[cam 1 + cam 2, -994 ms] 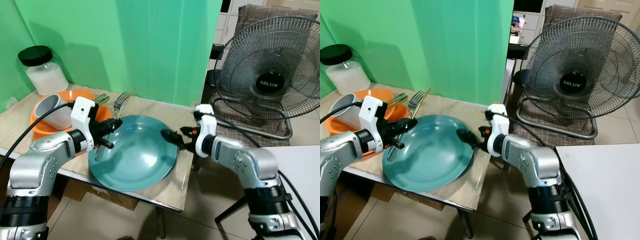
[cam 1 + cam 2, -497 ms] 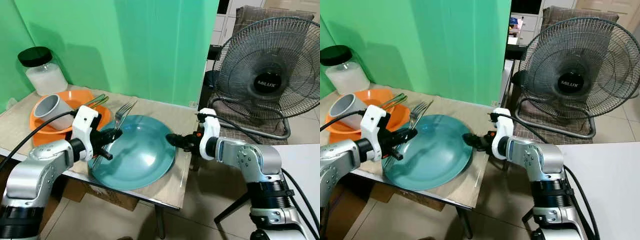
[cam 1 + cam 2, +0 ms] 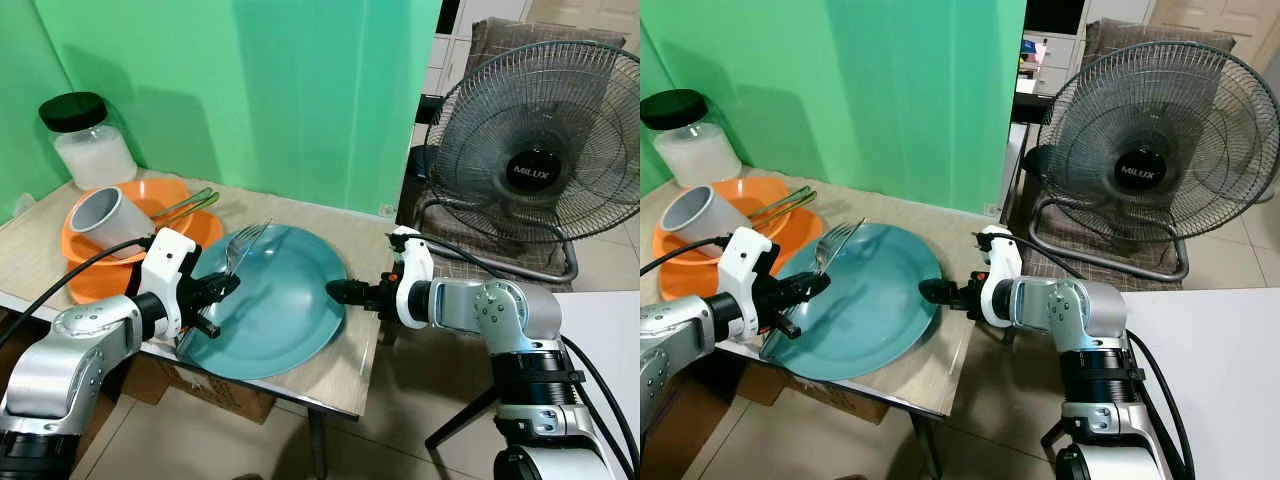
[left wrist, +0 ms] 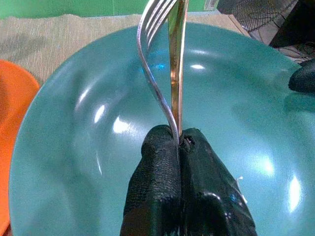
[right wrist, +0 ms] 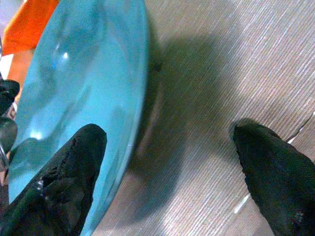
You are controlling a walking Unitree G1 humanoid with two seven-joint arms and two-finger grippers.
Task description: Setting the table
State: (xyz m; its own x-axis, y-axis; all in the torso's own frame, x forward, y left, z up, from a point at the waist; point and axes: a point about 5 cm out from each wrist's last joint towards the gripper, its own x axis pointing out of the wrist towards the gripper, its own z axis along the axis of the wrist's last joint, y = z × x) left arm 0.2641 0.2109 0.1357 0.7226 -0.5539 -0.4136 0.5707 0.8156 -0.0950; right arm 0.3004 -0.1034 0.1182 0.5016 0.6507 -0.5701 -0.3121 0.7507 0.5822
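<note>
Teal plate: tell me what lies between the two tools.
The teal plate itself spans that stretch in the eye views, between the left tool, shut on a fork, and the open right tool.

plate (image 3: 285,300): I see glossy teal, with white glints
fork (image 4: 160,64): shiny silver, with a golden sheen on one of the pieces held
left gripper (image 4: 179,142): black fingers, white wrist housing
right gripper (image 5: 167,162): black fingers
bowl (image 3: 85,275): bright orange
cup (image 3: 100,220): grey
jar (image 3: 90,145): clear, white contents, black lid
table (image 3: 350,360): pale beige, fine woven lines
backdrop (image 3: 250,80): green
fan (image 3: 535,150): I read black wire grille
</note>
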